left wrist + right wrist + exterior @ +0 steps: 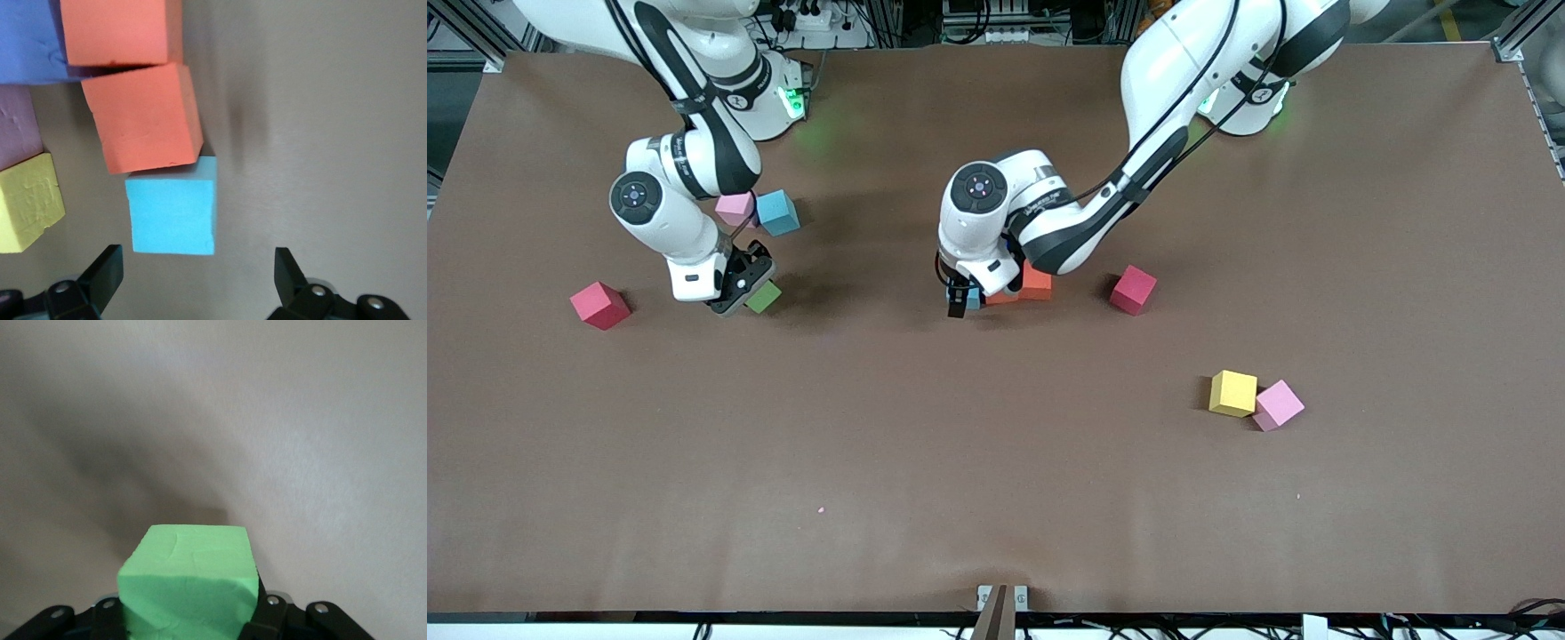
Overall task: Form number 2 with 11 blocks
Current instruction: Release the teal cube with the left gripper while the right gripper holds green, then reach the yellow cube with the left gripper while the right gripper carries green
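The green block point(764, 297) is clamped in the right gripper point(740, 292) over the table point(996, 462); the left gripper point(960, 300) is wide open above the light-blue block point(173, 215)

Mid-table, a light blue matte cube point(172, 215) touches an orange matte cube point(143, 117), with the left gripper point(193, 280) just over them. A red matte cube point(1133, 290) lies near them, toward the left arm's end. Nearer the front camera, a yellow matte cube point(1232, 393) touches a pink matte cube point(1279, 404). The right gripper point(740, 293) holds a green matte cube point(764, 296).
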`<state>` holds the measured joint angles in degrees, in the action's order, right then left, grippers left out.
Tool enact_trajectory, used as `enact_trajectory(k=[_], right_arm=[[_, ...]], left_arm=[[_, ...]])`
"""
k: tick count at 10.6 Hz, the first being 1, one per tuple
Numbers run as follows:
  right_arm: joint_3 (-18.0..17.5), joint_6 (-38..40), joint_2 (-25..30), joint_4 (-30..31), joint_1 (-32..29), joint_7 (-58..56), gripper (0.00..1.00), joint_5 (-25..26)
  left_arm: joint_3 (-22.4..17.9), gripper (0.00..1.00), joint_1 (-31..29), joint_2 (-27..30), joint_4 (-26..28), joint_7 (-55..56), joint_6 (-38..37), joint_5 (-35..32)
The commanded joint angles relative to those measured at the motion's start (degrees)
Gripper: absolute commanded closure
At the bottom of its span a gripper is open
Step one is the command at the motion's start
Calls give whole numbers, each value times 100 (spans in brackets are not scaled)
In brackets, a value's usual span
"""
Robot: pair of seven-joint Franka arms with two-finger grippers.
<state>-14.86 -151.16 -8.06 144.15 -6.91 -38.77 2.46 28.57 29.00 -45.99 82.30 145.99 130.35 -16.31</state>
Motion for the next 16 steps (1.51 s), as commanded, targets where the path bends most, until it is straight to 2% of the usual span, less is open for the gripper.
enact_trajectory(k=[1,4,7,11,16], right_arm=[[-17,461,-143,-551,390,587,68,-44],[-8,1175,-354,-1404,1145,1843,68,-52],[1,1185,-889,-2046,1980,3659,68,-52],[-61,1177,-996,-2373,2597,6472,68,-52],[-43,1220,-1909,-3628,3020,7770,68,-70]], left_arm=[[-36,0,-270,519,76,-88,-325,5],[-36,0,-684,985,75,-682,-711,-170],[-27,0,-1245,1153,75,-1701,-932,-162],[-18,0,-2054,1171,75,-3275,-1170,-118],[8,0,-2907,1329,75,-5410,-2003,-65]])
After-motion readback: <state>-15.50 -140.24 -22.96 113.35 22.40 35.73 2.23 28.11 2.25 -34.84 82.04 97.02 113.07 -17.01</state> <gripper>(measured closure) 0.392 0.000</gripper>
